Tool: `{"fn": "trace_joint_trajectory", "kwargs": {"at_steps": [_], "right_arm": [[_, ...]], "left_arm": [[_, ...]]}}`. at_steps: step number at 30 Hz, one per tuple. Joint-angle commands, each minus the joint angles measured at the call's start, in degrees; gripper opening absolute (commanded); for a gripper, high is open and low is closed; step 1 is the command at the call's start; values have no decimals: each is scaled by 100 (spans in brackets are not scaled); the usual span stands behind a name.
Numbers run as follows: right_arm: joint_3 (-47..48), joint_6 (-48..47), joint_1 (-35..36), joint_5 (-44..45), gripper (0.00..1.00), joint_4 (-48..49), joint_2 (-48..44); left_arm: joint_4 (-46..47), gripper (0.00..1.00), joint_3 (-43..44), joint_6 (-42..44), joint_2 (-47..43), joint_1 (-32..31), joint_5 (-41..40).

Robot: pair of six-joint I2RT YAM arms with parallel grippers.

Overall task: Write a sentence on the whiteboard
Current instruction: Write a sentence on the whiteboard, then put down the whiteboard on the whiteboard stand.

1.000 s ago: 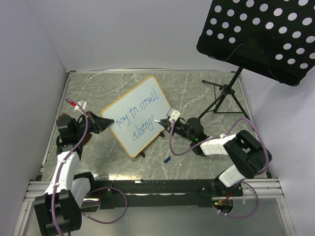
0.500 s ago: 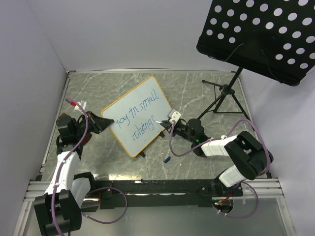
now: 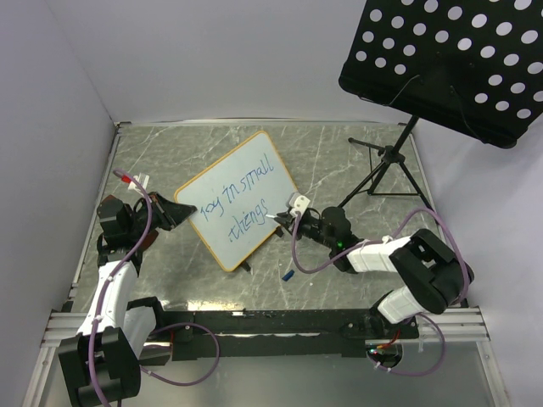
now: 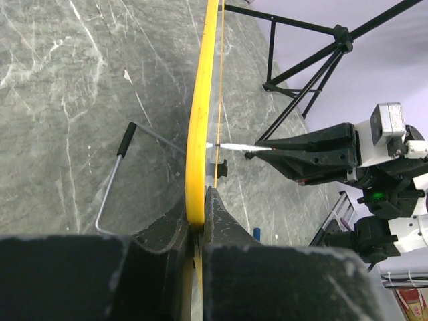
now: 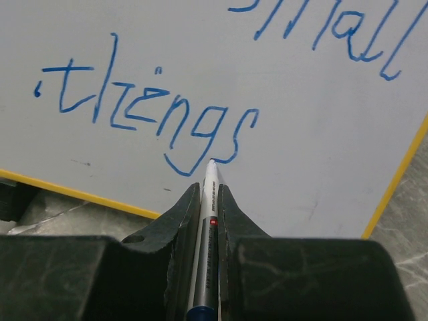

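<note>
Right wrist: my right claw (image 5: 210, 194) pinches the marker (image 5: 204, 247), tip at the last letter of the sentence (image 5: 147, 114) on the whiteboard (image 5: 200, 40), which sits mid table (image 3: 339, 153). My left claw (image 4: 198, 214) is clamped shut on the board's yellow edge. Final-stroke step, I judge. The next move calls for a clean lift-off without smearing.

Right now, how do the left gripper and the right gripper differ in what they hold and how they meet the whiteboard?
The left gripper is shut on the frame of the whiteboard; the right gripper is shut on a white marker. The left gripper meets the board edge-on; the right gripper faces the written side, marker tip at the last letter of the sentence. Both are closed on something.
</note>
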Motion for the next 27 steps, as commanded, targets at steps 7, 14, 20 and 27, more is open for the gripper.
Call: {"fn": "trace_joint_trajectory", "kwargs": {"at_steps": [7, 14, 20, 27], "right_arm": [[75, 88, 60, -137, 0, -481, -1152], [591, 255, -265, -268, 0, -1496, -1408], [2137, 124, -554, -1533, 0, -4579, -1452], [2817, -316, -827, -2624, 0, -6140, -1760]], "left_arm": [[111, 1, 75, 462, -91, -59, 307], [120, 1, 102, 453, -91, -59, 298], [137, 1, 172, 506, -135, -59, 210], [218, 1, 321, 716, -135, -59, 114]]}}
